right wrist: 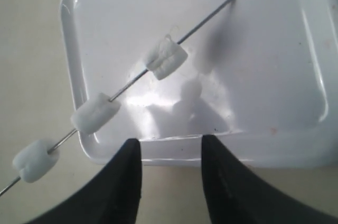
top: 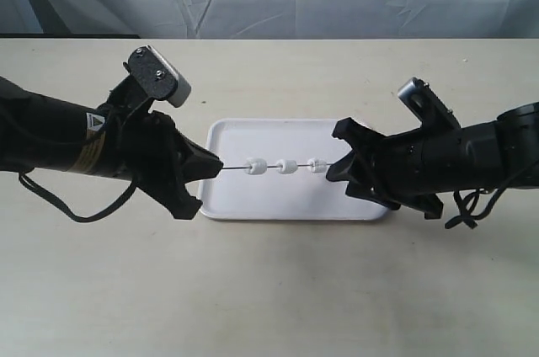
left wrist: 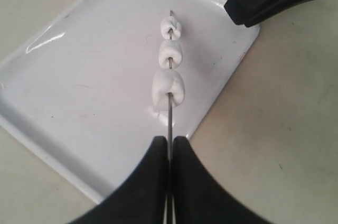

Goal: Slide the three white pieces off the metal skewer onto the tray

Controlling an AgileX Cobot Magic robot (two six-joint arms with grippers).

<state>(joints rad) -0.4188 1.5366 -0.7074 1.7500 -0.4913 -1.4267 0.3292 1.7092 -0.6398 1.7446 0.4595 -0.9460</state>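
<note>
Left gripper [left wrist: 169, 142] pinches thin grey metal skewer [left wrist: 169, 118], three soft white chunks [top: 287, 166] threaded, over glossy white tray [top: 253, 134]; right gripper [right wrist: 170, 142] parted.

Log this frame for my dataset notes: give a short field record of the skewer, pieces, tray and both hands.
metal skewer: held roughly level above tray
three white pieces: all threaded, spaced apart
left hand: shut on skewer end
right hand: open, near free tip, holding nothing

Only a warning-triangle sticker [top: 95, 121] shows, on the left arm [top: 46, 134].
</note>
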